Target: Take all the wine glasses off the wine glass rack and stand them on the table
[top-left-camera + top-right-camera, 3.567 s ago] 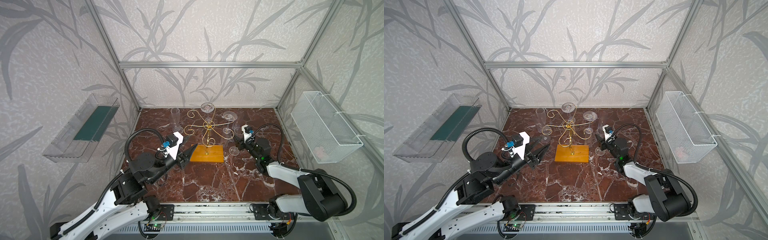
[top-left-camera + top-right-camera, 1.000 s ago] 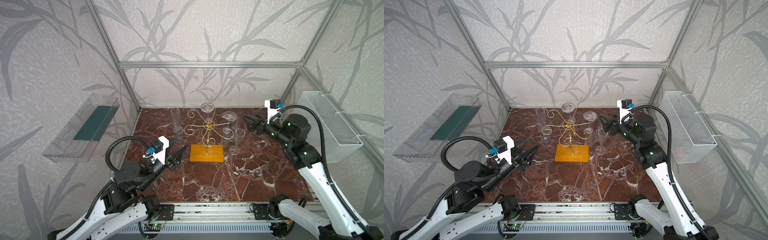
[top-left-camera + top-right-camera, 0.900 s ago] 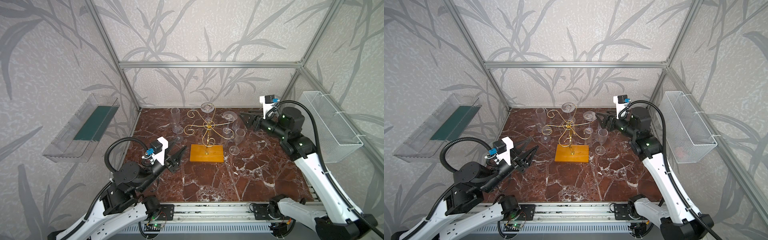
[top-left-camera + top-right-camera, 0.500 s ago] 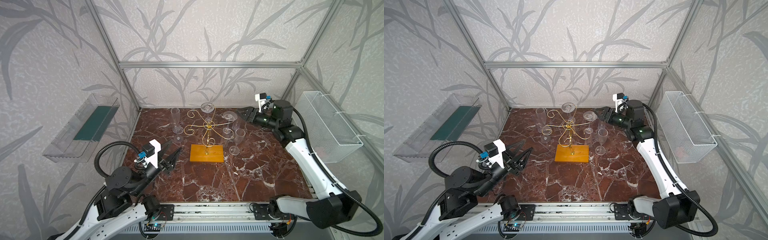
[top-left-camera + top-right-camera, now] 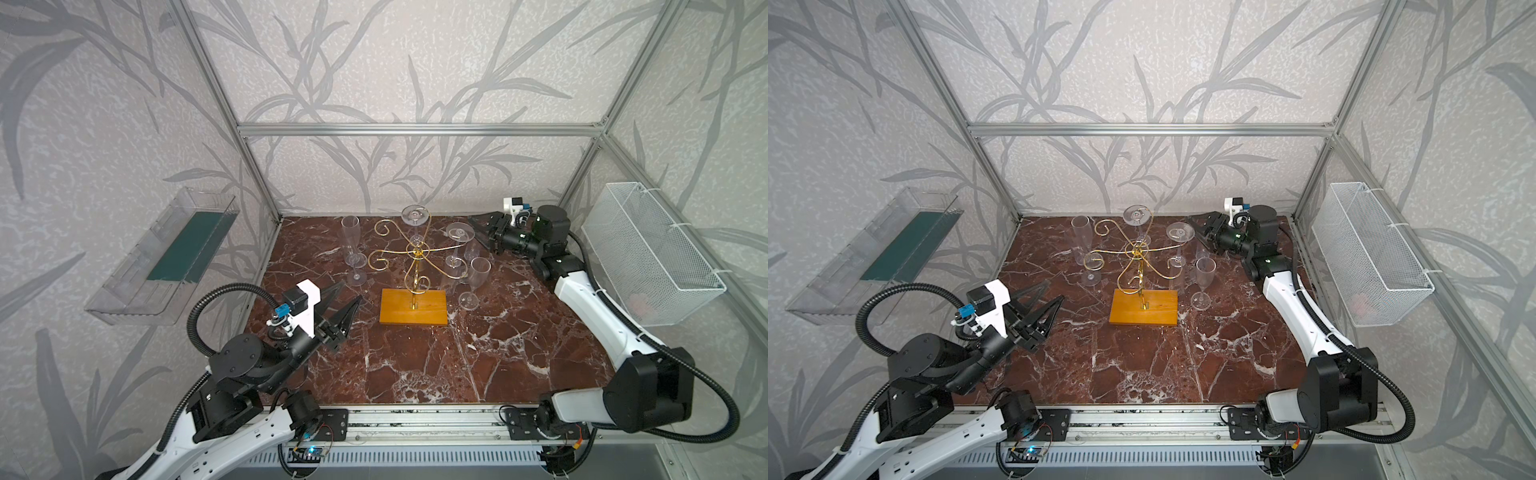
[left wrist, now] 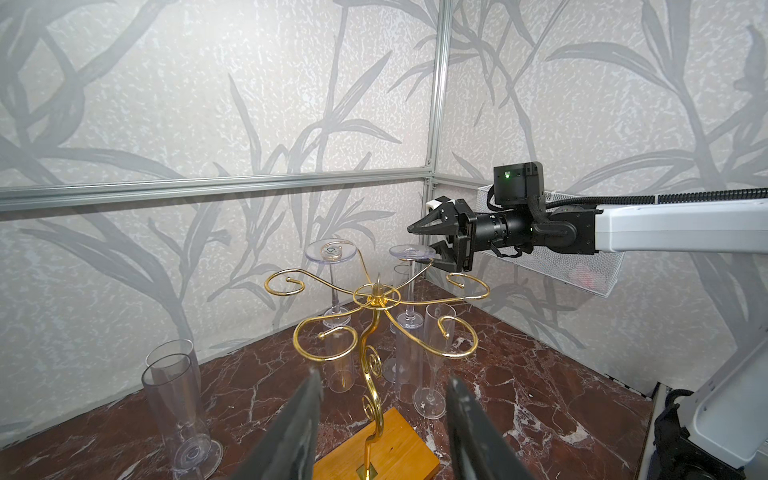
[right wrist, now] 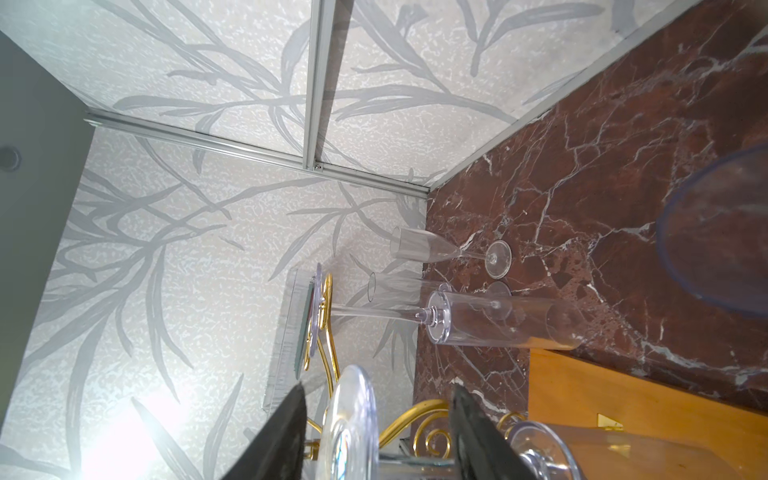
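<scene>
Straddling the foot of the inverted wine glass (image 5: 459, 232) hanging on the wine glass rack (image 5: 413, 308), the right gripper (image 7: 377, 390) sits part-open, clamping nothing yet. Best bet: pinch squarely, then draw the stem outward along the wire. Mind the champagne flute (image 5: 478, 272) standing just beside. Left gripper (image 5: 351, 291) hovers open, empty, near the rack's base.
</scene>
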### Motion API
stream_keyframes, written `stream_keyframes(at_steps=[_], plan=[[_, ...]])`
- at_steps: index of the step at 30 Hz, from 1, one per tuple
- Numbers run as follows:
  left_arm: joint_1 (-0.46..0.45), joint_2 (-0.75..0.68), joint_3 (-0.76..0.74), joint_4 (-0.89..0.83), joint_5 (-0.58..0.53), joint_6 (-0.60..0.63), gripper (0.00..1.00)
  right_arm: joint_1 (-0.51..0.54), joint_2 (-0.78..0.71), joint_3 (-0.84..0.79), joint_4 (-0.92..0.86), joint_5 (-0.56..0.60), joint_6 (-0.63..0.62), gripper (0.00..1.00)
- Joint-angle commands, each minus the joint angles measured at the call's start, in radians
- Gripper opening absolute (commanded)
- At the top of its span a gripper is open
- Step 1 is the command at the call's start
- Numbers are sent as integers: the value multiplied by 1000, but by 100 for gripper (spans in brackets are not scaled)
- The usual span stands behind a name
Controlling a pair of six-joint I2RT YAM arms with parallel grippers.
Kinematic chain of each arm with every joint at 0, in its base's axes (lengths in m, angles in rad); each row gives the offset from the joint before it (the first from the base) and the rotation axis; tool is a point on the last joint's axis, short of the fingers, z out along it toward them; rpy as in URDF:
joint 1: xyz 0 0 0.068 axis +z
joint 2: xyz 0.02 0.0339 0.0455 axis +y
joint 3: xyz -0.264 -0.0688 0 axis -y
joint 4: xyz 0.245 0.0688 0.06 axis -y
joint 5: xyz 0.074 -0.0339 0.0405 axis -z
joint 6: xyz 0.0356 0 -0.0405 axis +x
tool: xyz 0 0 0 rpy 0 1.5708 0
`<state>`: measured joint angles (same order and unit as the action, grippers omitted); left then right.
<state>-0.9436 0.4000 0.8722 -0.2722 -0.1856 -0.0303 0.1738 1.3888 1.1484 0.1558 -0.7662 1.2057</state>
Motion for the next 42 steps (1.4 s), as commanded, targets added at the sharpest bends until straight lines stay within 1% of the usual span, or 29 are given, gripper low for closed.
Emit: stream_keyframes(at_steps=[1, 6, 11, 15, 20, 28, 42], plan=[[-1, -14, -9, -8, -12, -14, 50, 0, -8, -15, 113, -34, 89, 53], [-1, -19, -8, -17, -20, -11, 50, 0, 7, -48, 211, -50, 191, 51], [-1, -23, -10, -19, -22, -12, 50, 1, 9, -53, 201, -50, 200, 49], [-1, -23, -11, -22, -22, -11, 50, 7, 17, -52, 219, -60, 216, 43], [-1, -19, -13, -25, -23, -12, 50, 21, 24, -48, 194, -63, 204, 40], [-1, -19, -14, -30, -29, -9, 50, 24, 29, -52, 198, -62, 209, 27], [-1, -20, -13, -35, -34, -6, 50, 25, 36, -67, 219, -75, 237, 19]])
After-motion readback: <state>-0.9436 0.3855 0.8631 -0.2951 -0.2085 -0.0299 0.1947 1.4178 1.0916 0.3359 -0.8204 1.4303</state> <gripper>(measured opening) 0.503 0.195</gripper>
